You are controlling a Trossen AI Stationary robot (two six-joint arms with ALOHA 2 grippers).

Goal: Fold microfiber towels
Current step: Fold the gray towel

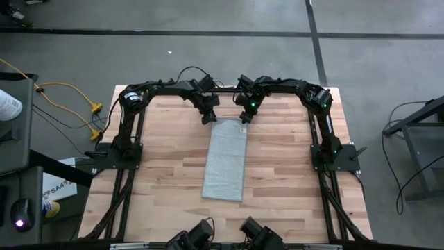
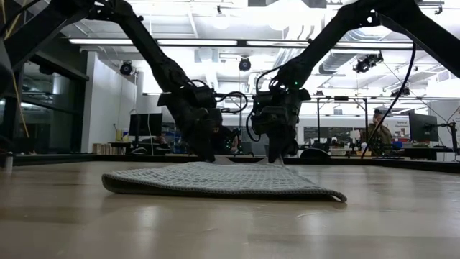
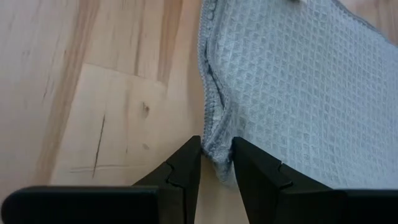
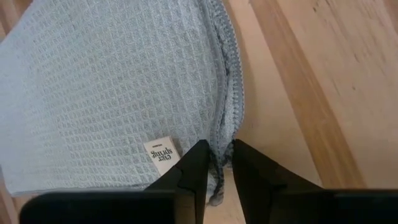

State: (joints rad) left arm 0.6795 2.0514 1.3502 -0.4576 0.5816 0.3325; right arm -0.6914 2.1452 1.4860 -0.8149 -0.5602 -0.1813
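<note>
The light grey microfiber towel (image 1: pixel 225 160) lies on the wooden table (image 1: pixel 159 173) as a long narrow strip running from far to near. In the low view the towel (image 2: pixel 223 180) rests flat on the tabletop. My left gripper (image 1: pixel 208 119) is at the strip's far left corner and my right gripper (image 1: pixel 244 119) at its far right corner. Each is still part open around the cloth. A small white label (image 4: pixel 160 155) sits on the towel next to my right gripper (image 4: pixel 219 163). My left gripper has the towel's far left corner (image 3: pixel 217 152) between its two part-open fingers (image 3: pixel 186 171), at the hemmed edge, where more than one layer seems stacked. It comes slanting down from the far side. The cloth ahead lies slack on the table. My right gripper has the hemmed edge at the towel's far right corner (image 4: pixel 221 146) between its two part-open fingers (image 4: pixel 194 165), beside the white label. The fingers slant down from the far side. The rest of the towel lies slack on the table.
Bare wood lies left and right of the strip and toward the near edge. Two camera mounts (image 1: pixel 222 236) stand at the near edge. The arms' frames (image 1: pixel 118 139) run along both sides of the table.
</note>
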